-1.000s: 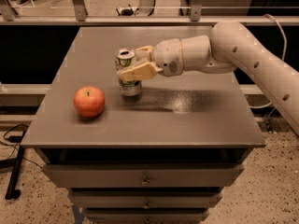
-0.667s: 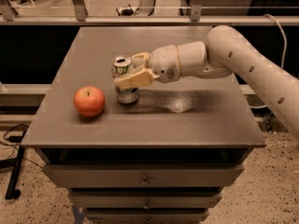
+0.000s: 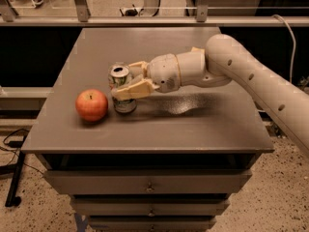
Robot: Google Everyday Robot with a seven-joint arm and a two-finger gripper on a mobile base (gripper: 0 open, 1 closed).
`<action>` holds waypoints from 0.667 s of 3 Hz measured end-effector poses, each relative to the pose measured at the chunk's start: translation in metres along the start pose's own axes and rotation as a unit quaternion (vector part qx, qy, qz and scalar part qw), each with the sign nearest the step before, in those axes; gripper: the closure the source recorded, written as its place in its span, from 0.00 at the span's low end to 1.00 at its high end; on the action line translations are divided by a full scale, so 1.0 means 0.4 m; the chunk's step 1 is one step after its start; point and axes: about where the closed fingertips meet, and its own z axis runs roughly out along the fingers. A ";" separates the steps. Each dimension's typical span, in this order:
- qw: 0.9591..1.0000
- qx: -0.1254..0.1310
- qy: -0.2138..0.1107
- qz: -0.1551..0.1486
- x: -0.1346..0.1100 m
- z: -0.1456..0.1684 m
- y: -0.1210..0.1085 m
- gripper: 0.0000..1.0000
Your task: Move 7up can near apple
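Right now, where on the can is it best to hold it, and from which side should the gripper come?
Grip the can at mid-height on its round wall, coming from the side away from the apple. The can stands upright, and the apple is close beside it. The gripper has come to it this way.

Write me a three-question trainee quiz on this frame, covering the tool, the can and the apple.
1. True or false: the tool, over the left-middle of the grey tabletop, is opening at the silver-topped, pale-labelled 7up can.
2. In the camera view, on which side of the 7up can is the round red-orange apple? A) left B) right C) behind it
3. Fill in: the 7up can is ____ (upright / lying on its side).

Key: 1 true; 2 A; 3 upright.
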 end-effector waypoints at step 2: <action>1.000 -0.004 0.000 -0.007 -0.006 -0.002 -0.002 0.15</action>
